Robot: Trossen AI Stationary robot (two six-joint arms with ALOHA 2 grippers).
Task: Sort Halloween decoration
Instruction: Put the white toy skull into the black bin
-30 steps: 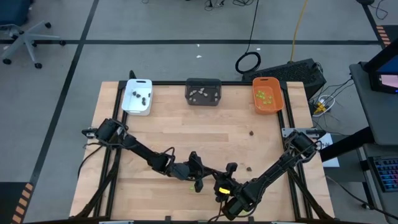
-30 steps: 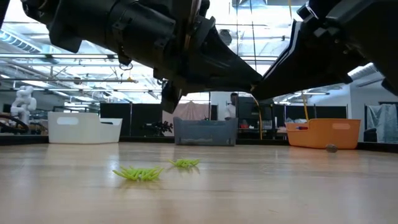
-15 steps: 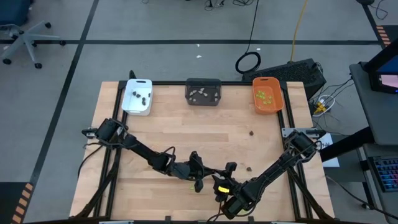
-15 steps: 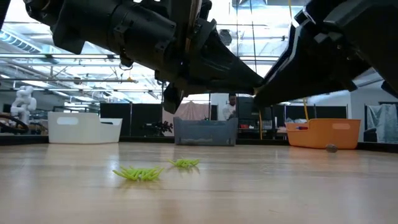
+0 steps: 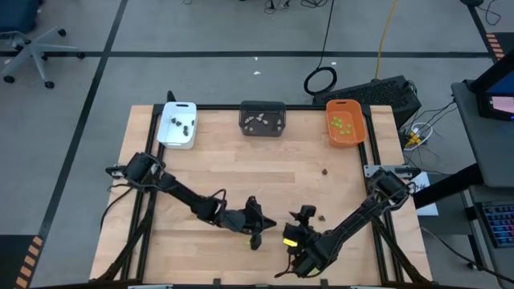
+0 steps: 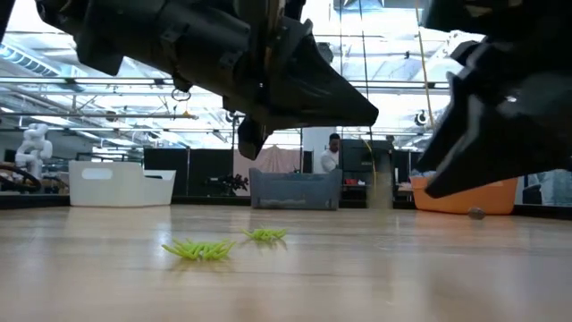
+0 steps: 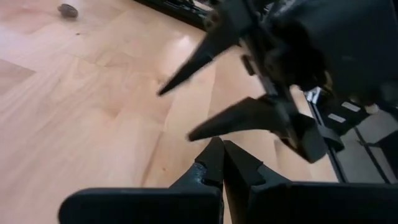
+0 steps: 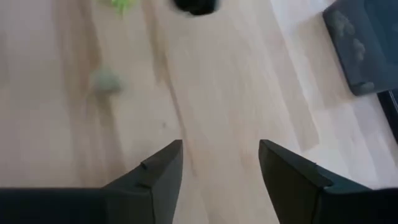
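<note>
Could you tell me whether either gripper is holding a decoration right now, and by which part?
Neither: the left gripper is shut on nothing, and the right gripper is open and empty.

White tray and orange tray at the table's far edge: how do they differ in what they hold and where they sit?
The white tray stands at the far left corner and holds dark pieces; the orange tray stands at the far right corner and holds lime green pieces. Both are rectangular, open-topped and lined up with the dark grey tray between them.
</note>
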